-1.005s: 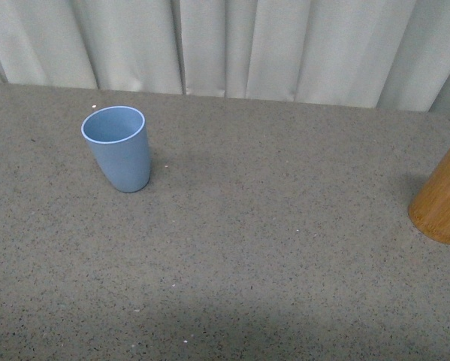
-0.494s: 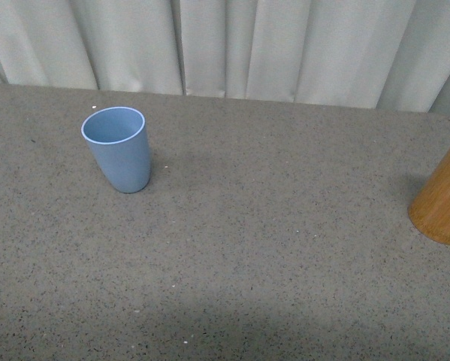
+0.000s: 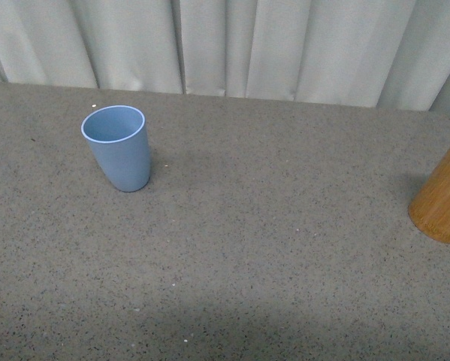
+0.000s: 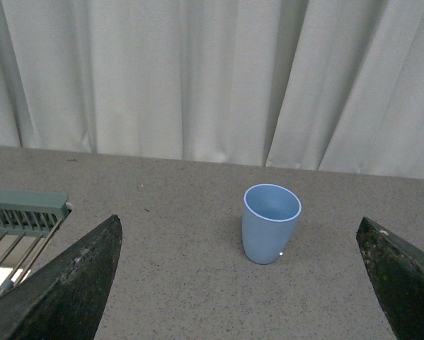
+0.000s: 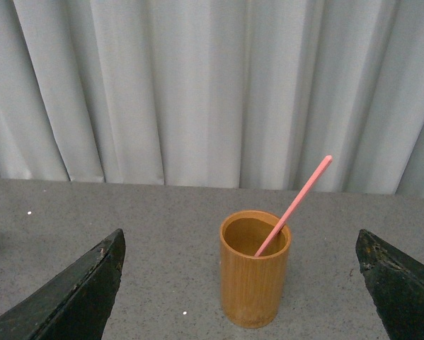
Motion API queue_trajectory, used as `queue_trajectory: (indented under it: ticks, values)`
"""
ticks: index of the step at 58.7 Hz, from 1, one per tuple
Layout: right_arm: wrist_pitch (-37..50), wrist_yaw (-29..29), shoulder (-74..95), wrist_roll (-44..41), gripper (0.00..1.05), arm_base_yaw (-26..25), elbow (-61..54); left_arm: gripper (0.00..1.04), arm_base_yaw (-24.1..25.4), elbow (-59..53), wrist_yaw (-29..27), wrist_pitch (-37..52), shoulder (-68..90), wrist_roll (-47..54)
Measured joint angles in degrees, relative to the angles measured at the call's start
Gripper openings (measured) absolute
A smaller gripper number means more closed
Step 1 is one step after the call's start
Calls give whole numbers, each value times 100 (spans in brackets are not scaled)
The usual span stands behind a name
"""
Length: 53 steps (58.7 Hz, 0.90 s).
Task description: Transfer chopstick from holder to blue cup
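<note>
Front view. Grey speckled table (image 3: 270, 256) with a pale curtain (image 3: 285, 45) hanging behind its far edge. The blue cup (image 3: 116, 148) stands upright, mouth up, in the far left part of the table, near the far edge. The holder (image 3: 441, 203) stands towards the right edge of the table and is cut off by the frame, so only part of its side shows and not its mouth. Cup and holder are well apart. Neither arm appears here, and the chopstick cannot be seen from this view.

Left wrist view. The left pincer (image 4: 238, 222) is spread wide, its two dark fingers (image 4: 70, 283) far apart with nothing between them. It faces the blue cup (image 4: 271, 223), which stands apart from it on the table, and what shows of the cup's inside is bare. Only this view shows a slatted grey-green rack (image 4: 20, 209) at the table's side.

Right wrist view. The right pincer (image 5: 239, 231) is also spread wide and grips nothing, with its fingers (image 5: 70, 290) clear of the holder (image 5: 254, 273). Only this view shows the holder's open mouth and the chopstick (image 5: 294, 205). The chopstick's lower end sits down inside the holder and its shaft rests against the rim. The upper end stands free well above the rim. Its long axis is tilted, somewhat nearer upright than level, and more than half its length sticks out of the holder. The holder itself is upright on the table, near the far edge with the curtain behind it.
</note>
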Motion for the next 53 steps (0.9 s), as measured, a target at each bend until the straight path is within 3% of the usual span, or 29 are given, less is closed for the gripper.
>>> queue_trajectory:
  ticks: [53]
  values:
    - [0, 0, 0, 0, 95, 0, 0, 98, 0, 0, 0, 0, 0, 0]
